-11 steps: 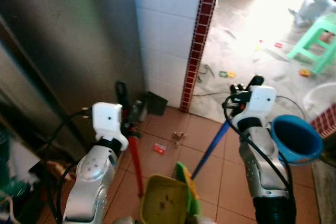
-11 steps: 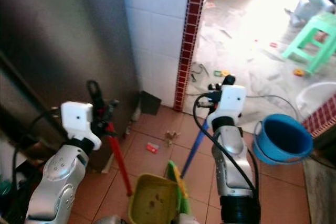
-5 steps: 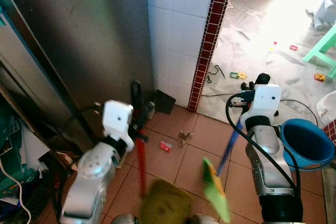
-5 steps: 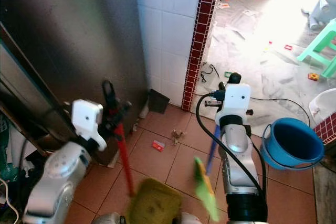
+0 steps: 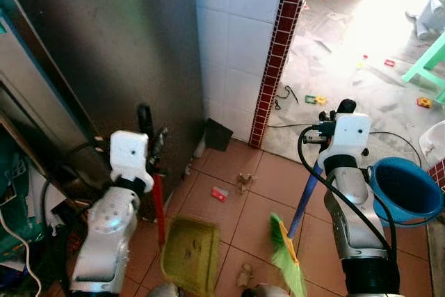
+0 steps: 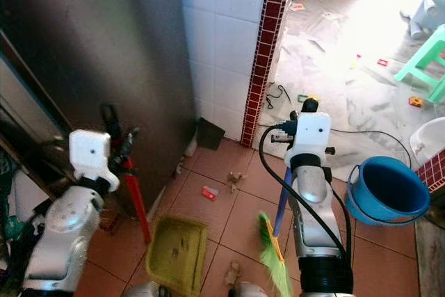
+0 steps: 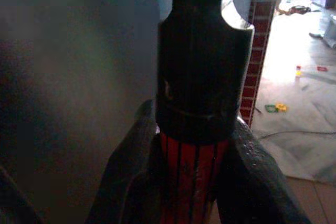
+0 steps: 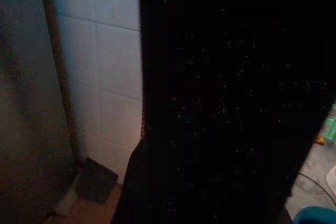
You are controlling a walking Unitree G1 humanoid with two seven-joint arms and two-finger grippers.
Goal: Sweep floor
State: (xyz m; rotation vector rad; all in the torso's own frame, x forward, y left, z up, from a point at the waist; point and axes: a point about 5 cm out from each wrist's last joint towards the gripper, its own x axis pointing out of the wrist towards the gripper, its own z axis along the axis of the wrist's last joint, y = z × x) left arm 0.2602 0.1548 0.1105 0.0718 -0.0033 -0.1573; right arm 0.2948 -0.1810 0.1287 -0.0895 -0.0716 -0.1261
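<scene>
Gripping the red handle (image 7: 191, 182) of a yellow-green dustpan (image 5: 188, 253), the left gripper (image 5: 149, 145) is seen at about nine o'clock in the head view, its two black fingers (image 7: 131, 177) pressed against either side of the handle just below a black cap. The dustpan is set on the terracotta tiled floor (image 5: 254, 213) at about six o'clock, beside a dark steel cabinet (image 5: 118, 39). A broom with a blue pole (image 5: 304, 196) and green bristles (image 5: 286, 259) is held up by the right gripper (image 5: 334, 117) at about three o'clock; the bristles are lowered to the tiles just beside the dustpan. The right wrist view is almost wholly dark, so the fingers cannot be made out, though the pole appears to be clasped there. A small red scrap (image 5: 220, 193) and a brown bit of litter (image 5: 243, 181) are left on the tiles just below the middle of the head view, near a white tiled wall (image 5: 240, 39) edged with a dark red brick strip (image 5: 278, 53). More debris (image 5: 245, 275) lies between dustpan and bristles. A blue bucket (image 5: 405, 189) stands at three o'clock, and a green stool (image 5: 431, 60) at about two o'clock.
</scene>
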